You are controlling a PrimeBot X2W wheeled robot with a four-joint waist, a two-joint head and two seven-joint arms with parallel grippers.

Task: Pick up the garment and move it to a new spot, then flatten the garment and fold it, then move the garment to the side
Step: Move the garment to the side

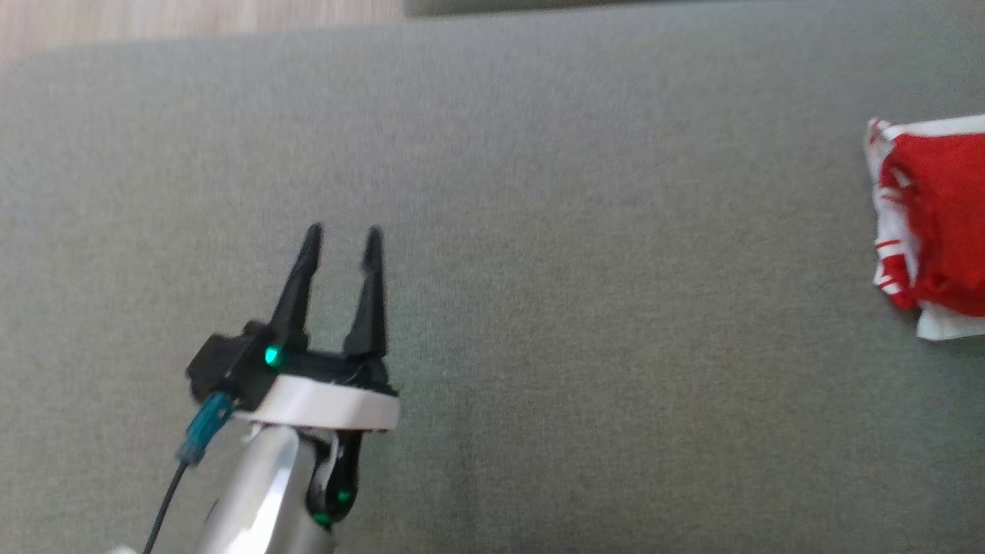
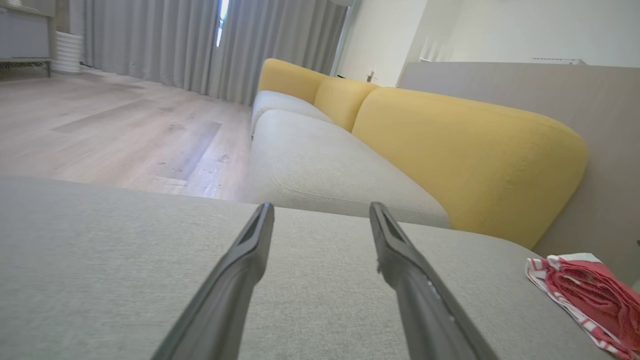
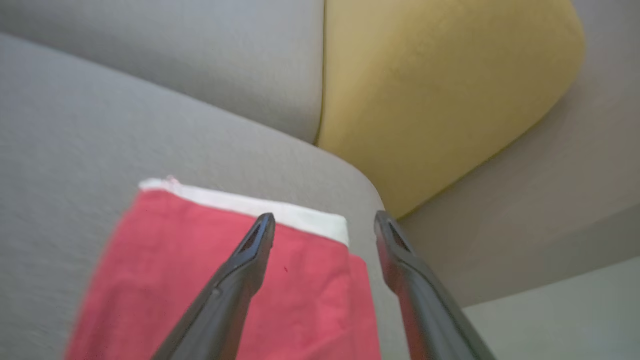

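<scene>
The garment (image 1: 935, 223), red with white edging and stripes, is being shown lying folded on the grey seat (image 1: 539, 154), at the far right of the head view. In the right wrist view a white band is being shown along the garment's far edge. A yellow backrest (image 3: 430, 90) is being seen beyond the garment, past the seat's rounded corner.

The right end effector (image 3: 324, 215) is being held over the garment with its fingers spread wide apart, and nothing is being clamped between them. One finger is being seen across the red cloth near the white band. The other is being seen just beside the garment's edge, over bare seat. Whether either tip is touching the cloth cannot be told.

The left end effector (image 1: 343, 228) is being held well apart from the garment, to its left in the head view, above bare seat. Its fingers are likewise being held apart, and nothing is being gripped by them. In the left wrist view the garment is being seen low at the right, with the backrest rising behind it and a wooden floor (image 2: 125, 125) lying far off from it.
</scene>
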